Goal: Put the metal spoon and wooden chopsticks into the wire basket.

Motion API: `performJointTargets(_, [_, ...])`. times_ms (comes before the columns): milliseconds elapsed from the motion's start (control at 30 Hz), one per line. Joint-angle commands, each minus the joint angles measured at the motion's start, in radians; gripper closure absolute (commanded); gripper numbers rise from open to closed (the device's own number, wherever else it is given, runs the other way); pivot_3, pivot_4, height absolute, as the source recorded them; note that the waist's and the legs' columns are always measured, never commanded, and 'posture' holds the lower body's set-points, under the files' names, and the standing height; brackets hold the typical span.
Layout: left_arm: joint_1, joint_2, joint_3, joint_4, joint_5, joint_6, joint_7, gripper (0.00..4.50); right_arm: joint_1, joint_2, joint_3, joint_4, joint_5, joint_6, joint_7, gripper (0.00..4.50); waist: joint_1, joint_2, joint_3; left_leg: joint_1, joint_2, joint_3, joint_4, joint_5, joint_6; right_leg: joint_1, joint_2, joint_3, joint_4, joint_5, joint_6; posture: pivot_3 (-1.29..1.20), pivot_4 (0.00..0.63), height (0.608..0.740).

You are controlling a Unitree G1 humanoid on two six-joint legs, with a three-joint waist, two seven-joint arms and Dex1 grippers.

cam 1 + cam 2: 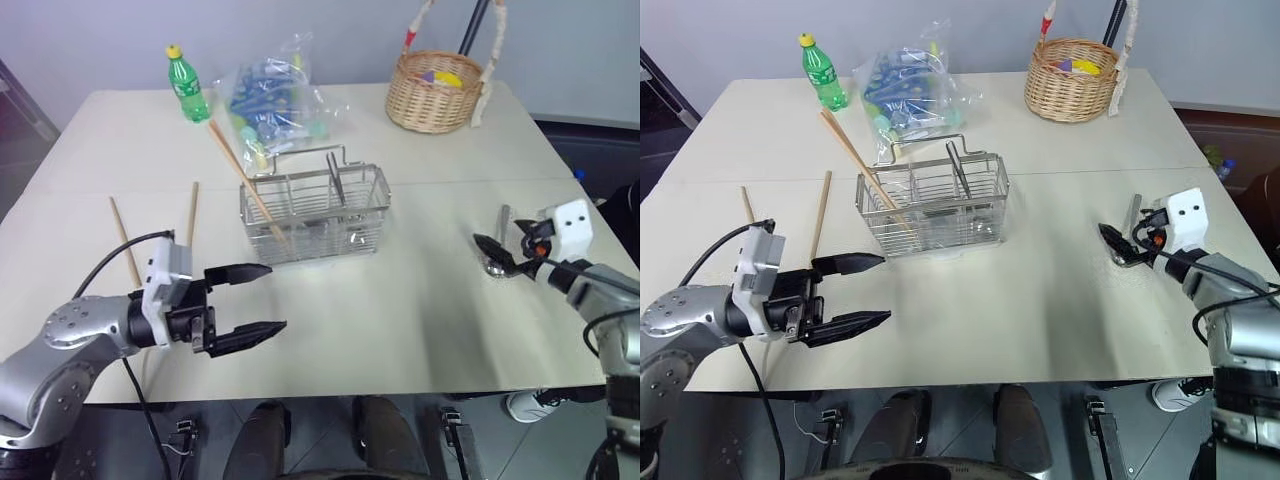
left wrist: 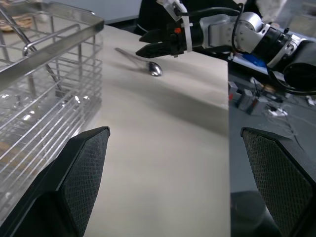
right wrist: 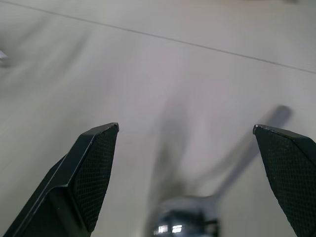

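The wire basket (image 1: 315, 212) stands upright near the middle of the tabletop (image 1: 400, 310), a little toward the far edge. One pair of wooden chopsticks (image 1: 245, 180) leans inside it at its left end, the upper ends pointing up and out toward the far left corner. Two more chopsticks (image 1: 125, 240) lie flat on the tabletop near the left edge, well apart from the basket, side by side with a gap between them. Their near ends pass behind the left arm.

The metal spoon (image 1: 497, 262) lies flat on the tabletop close to the right edge, with its handle pointing toward the far edge and its bowl toward the near edge. The right gripper (image 1: 500, 258) is directly at the spoon; its jaws stand wide apart and nothing is grasped between them. In the right wrist view the bowl of the spoon is seen low between the two fingers (image 3: 94, 173).

The left gripper (image 1: 255, 300) hovers above the near left part of the tabletop, in front of the basket and pointing to the right. Its jaws are also released, holding nothing.

Along the far edge stand a green bottle (image 1: 186, 85), a clear plastic bag (image 1: 272, 100) with blue things inside, and a round wicker basket (image 1: 435, 90) toward the far right corner.
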Motion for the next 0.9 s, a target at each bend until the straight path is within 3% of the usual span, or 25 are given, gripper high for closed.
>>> performJointTargets(33, [-0.009,-0.017,0.010,-0.015,0.011,-0.025,0.025,0.04,-0.079,-0.022,-0.001,0.106,-0.037,0.004,-0.024,0.00,0.000,0.000,0.000,0.000,0.000,0.000,0.000,0.000,0.000,0.000,0.000,0.000,0.000,0.000,0.000,0.00,0.150,0.740])
performJointTargets(433, [0.012,-0.042,0.052,-0.076,-0.010,-0.019,0.111,0.04,-0.313,-0.037,0.084,0.470,-0.123,0.109,-0.011,0.00,-0.001,0.000,0.000,0.000,0.000,0.000,0.000,0.000,0.000,0.000,0.000,0.000,0.000,0.000,0.000,0.00,0.150,0.740])
performJointTargets(733, [0.029,-0.041,0.053,-0.112,-0.020,-0.019,0.129,0.04,-0.443,-0.029,0.178,0.579,-0.173,0.193,0.077,0.00,-0.007,0.001,0.000,0.000,0.000,0.001,0.001,0.000,0.000,0.000,0.000,0.001,0.000,0.000,0.000,0.00,0.150,0.740])
performJointTargets(900, [0.037,-0.055,0.033,-0.129,-0.009,-0.028,0.145,0.04,-0.521,-0.014,0.156,0.670,-0.158,0.285,0.070,0.00,-0.020,0.000,0.000,0.000,0.000,0.001,0.001,0.000,0.000,0.000,0.000,0.001,0.000,0.001,0.000,0.00,0.150,0.740])
